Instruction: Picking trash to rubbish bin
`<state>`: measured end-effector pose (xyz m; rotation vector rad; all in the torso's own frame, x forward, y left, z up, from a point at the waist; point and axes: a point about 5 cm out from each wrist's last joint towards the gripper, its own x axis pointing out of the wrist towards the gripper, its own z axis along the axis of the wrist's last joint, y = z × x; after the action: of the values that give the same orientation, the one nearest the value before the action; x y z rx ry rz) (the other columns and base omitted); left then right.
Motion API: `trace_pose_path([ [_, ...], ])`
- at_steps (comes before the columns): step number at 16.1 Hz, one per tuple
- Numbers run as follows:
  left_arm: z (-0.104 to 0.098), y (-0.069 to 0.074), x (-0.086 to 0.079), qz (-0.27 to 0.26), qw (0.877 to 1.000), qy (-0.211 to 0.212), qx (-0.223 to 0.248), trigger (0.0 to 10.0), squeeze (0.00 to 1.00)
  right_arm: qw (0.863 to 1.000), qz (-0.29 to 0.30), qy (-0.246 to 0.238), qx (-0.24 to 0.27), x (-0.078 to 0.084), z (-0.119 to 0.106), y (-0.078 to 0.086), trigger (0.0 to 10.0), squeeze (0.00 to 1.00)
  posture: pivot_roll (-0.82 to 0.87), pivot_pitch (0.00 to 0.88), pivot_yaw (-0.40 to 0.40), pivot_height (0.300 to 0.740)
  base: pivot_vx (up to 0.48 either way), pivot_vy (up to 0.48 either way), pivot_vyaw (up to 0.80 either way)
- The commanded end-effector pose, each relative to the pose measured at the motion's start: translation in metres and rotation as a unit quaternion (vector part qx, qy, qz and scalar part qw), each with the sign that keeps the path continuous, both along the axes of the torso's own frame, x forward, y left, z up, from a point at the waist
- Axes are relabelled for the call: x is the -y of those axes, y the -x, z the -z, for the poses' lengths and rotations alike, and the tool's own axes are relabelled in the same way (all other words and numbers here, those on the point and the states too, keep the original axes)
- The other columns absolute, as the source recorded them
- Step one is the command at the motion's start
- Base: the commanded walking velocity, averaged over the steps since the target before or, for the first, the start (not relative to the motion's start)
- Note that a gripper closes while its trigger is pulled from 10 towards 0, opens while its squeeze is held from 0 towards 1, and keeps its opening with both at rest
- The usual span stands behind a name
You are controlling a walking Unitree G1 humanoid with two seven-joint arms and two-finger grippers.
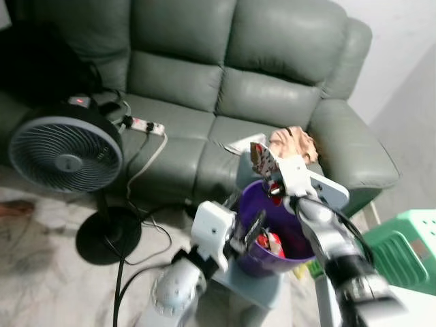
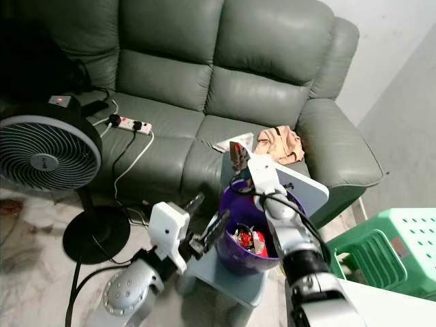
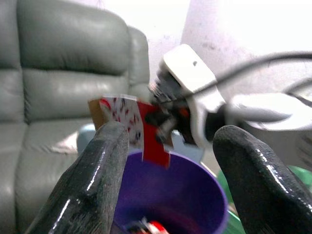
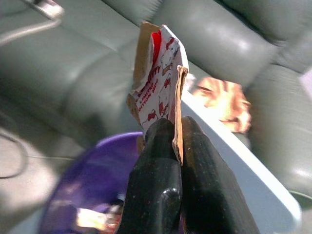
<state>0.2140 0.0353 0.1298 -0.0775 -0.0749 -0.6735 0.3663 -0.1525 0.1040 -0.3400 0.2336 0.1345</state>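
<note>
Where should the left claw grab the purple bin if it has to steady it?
Judging from the frames: the near rim of the purple bin, approached from the robot's side. The bin stands upright and open-topped, so one finger can go inside the wall and one outside. The left claw is open beside that rim; the right claw holds a flattened carton above.

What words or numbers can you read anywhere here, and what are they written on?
No text here can be read for sure.
Red and white carton pinched in the right gripper above the purple bin: red printing, too blurred to read.
Wrappers in the bin: too small to read.
</note>
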Motion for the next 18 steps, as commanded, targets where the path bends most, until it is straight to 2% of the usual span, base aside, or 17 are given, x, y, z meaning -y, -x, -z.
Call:
trace_pose_path([
  [1, -0.003, 0.006, 0.005, 0.006, 1.0, -0.003, 0.0, 10.0, 0.0, 0.999, 0.029, 0.019, 0.004, 0.01, -0.002, -0.004, 10.0, 0.0, 0.03, 0.137, -0.194, 0.74, 0.0, 0.0, 0.0],
  [6, -0.008, 0.019, 0.001, -0.002, 1.0, -0.001, -0.012, 10.0, 0.0, 0.997, 0.073, 0.031, 0.003, 0.028, -0.009, -0.013, 10.0, 0.0, 0.04, 0.167, -0.199, 0.74, 0.0, 0.0, 0.0],
  [11, -0.01, 0.024, -0.007, -0.018, 1.0, -0.001, -0.021, 10.0, 0.0, 0.992, 0.1, 0.075, -0.002, 0.057, -0.007, -0.009, 10.0, 0.0, 0.04, 0.168, -0.194, 0.74, 0.0, 0.0, 0.0],
  [14, -0.009, 0.027, -0.005, -0.016, 1.0, 0.001, -0.025, 10.0, 0.0, 0.993, 0.082, 0.082, -0.014, 0.069, -0.001, -0.004, 10.0, 0.0, 0.03, 0.159, -0.191, 0.74, 0.0, 0.0, 0.0],
  [16, -0.01, 0.027, -0.005, -0.016, 1.0, 0.001, -0.027, 10.0, 0.0, 0.994, 0.069, 0.079, -0.012, 0.071, 0.0, -0.002, 10.0, 0.0, 0.03, 0.156, -0.192, 0.74, 0.0, 0.0, 0.0],
  [17, -0.01, 0.027, -0.005, -0.016, 1.0, 0.001, -0.027, 10.0, 0.0, 0.998, 0.051, 0.036, -0.016, 0.071, 0.001, 0.0, 10.0, 1.0, 0.03, 0.153, -0.191, 0.74, 0.0, 0.0, 0.0],
  [18, -0.01, 0.026, -0.005, -0.016, 1.0, 0.001, -0.026, 10.0, 0.0, 0.998, 0.042, 0.043, -0.019, 0.073, 0.002, 0.001, 10.0, 1.0, 0.03, 0.152, -0.191, 0.74, 0.0, 0.0, 0.0],
])
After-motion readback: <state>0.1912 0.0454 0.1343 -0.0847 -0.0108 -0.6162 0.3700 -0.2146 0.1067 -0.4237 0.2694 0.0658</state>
